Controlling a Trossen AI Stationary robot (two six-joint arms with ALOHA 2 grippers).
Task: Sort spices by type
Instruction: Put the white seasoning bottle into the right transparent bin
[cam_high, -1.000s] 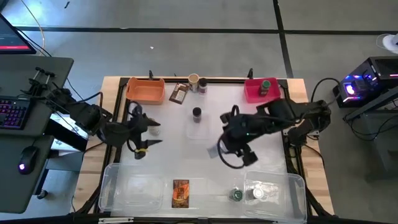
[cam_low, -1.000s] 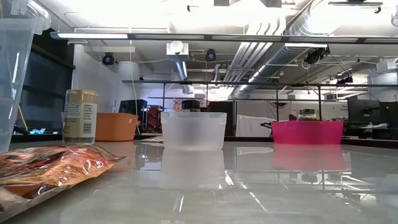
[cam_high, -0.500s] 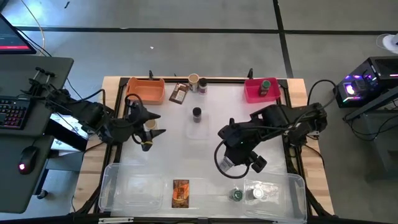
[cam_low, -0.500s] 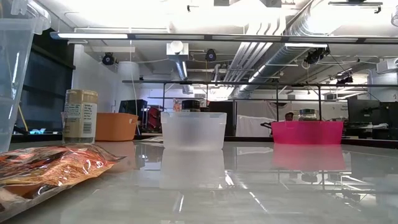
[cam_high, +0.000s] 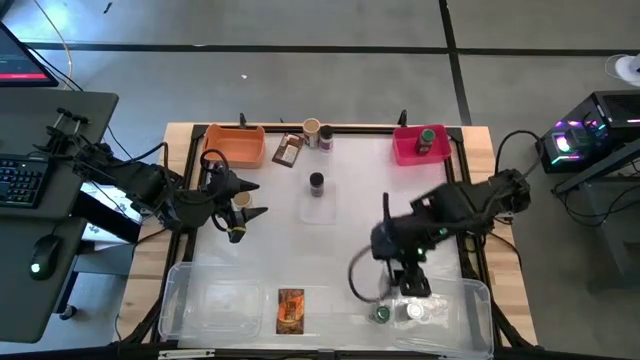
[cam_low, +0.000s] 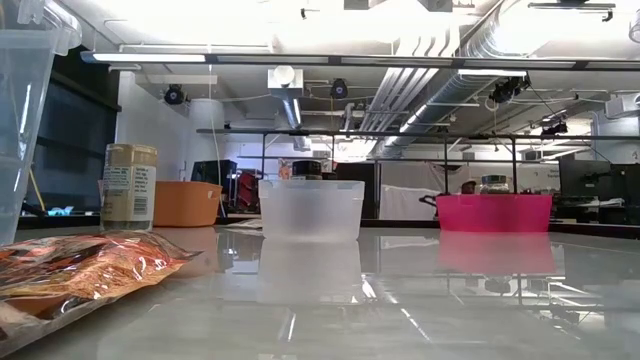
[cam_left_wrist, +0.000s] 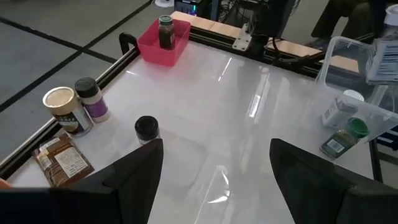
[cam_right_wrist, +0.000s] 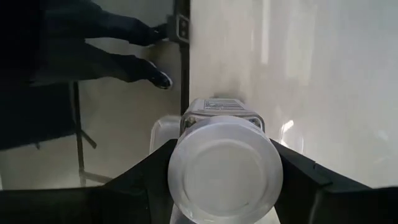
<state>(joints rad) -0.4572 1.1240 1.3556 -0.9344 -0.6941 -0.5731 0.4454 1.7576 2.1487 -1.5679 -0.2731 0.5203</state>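
Nearest, at the tabletop's (cam_high: 340, 230) front edge: an orange packet (cam_high: 290, 310) lying flat, well to the left of a large clear tub (cam_high: 470, 292) on the right. Inside that tub, a white-lidded jar; just outside it, to the left, a green-capped jar (cam_high: 381, 314).

Directly over the tub's far-side rim, the right gripper (cam_high: 408, 287), pinching a white-capped jar (cam_right_wrist: 225, 171) by its sides, cap towards the wrist camera, label facing away.

Further in, on the left side, the left gripper (cam_high: 240, 203) hanging above the tabletop, fingers (cam_left_wrist: 134, 168) spread wide with nothing between them. Low down in the level view, a cream-labelled jar (cam_low: 130, 187) upright on that left side, in front of the orange bin (cam_low: 187, 203); cannot tell how close to the left gripper.

Around the middle, a small frosted tub (cam_high: 318, 208), and just behind it a black-capped jar (cam_high: 316, 181), upright.

Lastly, along the far edge, from left to right: the orange bin; a brown packet (cam_high: 288, 150) lying flat just beside it; a tan-capped jar (cam_high: 311, 129) and a purple-labelled jar (cam_high: 325, 138) standing close together; then, well apart, a pink bin (cam_high: 408, 150) with one upright jar in the pink bin (cam_high: 428, 136).
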